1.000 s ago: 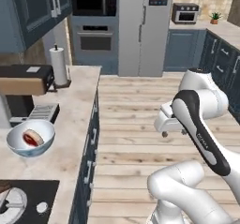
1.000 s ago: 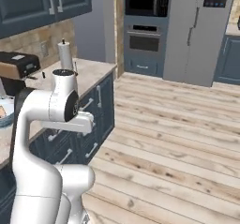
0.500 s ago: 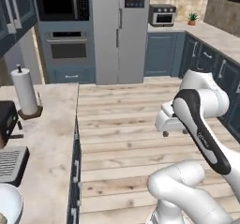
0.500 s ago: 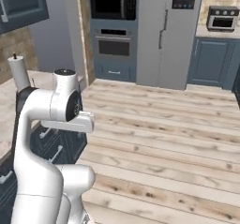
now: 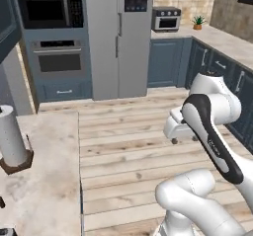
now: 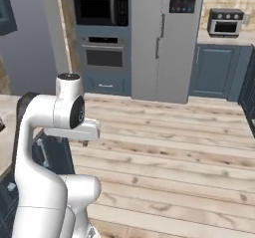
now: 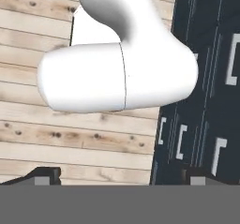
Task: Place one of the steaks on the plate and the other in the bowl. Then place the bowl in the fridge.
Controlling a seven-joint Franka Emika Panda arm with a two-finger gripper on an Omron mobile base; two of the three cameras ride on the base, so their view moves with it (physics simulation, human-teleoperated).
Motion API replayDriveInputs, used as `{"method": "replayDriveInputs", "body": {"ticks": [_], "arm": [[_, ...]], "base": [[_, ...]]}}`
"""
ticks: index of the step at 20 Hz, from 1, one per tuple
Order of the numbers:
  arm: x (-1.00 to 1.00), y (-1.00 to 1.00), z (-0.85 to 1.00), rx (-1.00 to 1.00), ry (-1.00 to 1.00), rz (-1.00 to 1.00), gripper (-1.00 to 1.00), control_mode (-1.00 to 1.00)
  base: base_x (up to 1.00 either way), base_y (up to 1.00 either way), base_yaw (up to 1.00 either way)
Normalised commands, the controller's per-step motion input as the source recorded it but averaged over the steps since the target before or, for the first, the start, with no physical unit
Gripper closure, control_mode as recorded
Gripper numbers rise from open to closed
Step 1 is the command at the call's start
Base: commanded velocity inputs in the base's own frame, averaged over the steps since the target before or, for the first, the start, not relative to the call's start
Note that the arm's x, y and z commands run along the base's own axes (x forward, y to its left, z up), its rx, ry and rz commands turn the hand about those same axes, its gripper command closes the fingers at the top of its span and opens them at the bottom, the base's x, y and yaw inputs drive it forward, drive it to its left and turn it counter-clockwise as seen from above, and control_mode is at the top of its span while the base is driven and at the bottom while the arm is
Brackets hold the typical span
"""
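The base has turned since the earlier frames: the whole view has swung, so the fridge (image 5: 117,37) now stands straight ahead across the wooden floor (image 5: 128,146), doors closed. The bowl with a steak, on the worktop (image 5: 44,180) a second ago, has left the frame. A paper-towel roll (image 5: 11,136) stands on the worktop's left part. The tool (image 7: 119,180) is tucked near the arm, jaws fully apart, apparently empty; its tips are barely visible.
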Motion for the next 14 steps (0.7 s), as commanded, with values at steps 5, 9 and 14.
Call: {"method": "replayDriveInputs", "body": {"ticks": [5,9,14], "arm": [[0.0,0.0,0.0,0.0,0.0,0.0,-1.0,1.0],[0.0,0.0,0.0,0.0,0.0,0.0,-1.0,1.0],[0.0,0.0,0.0,0.0,0.0,0.0,-1.0,1.0]], "base": [[0.86,0.21,-0.26],[0.91,0.29,-0.19],[0.94,0.35,-0.13]]}}
